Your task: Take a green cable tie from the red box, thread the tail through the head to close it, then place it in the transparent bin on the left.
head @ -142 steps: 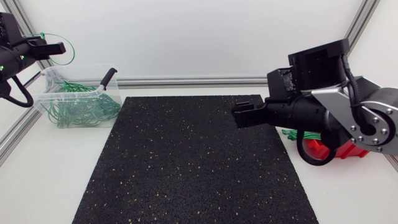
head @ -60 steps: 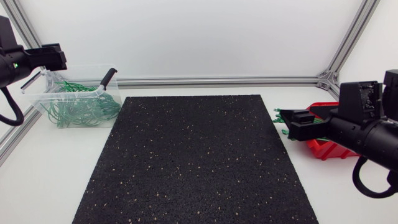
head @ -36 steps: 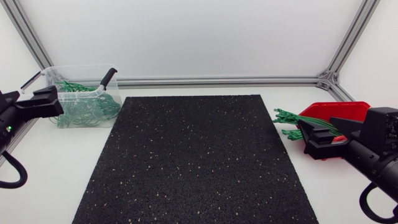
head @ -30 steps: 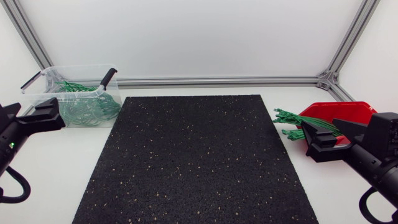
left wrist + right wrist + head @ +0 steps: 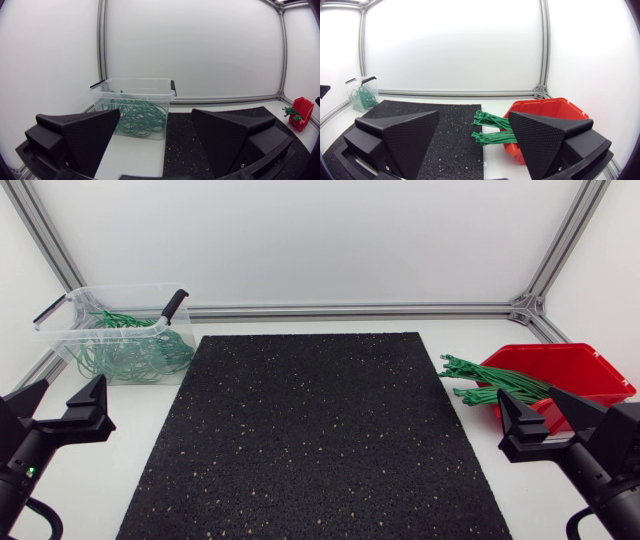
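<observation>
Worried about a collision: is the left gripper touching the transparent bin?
Apart. The left wrist view shows bare table in front of the transparent bin.

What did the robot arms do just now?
The left gripper let its green loop go over the transparent bin, then pulled back to the front. The right gripper left the mat and pulled back too, empty. Bin, red box and mat stayed put.

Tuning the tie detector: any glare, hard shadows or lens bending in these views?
Head view: soft even light, no hard shadows on the black mat, no glare on the transparent bin. Left wrist view: fisheye bends the frame post near the edge; lighting flat. Right wrist view: same bending; red box and green cable ties evenly lit, no hotspots.
</observation>
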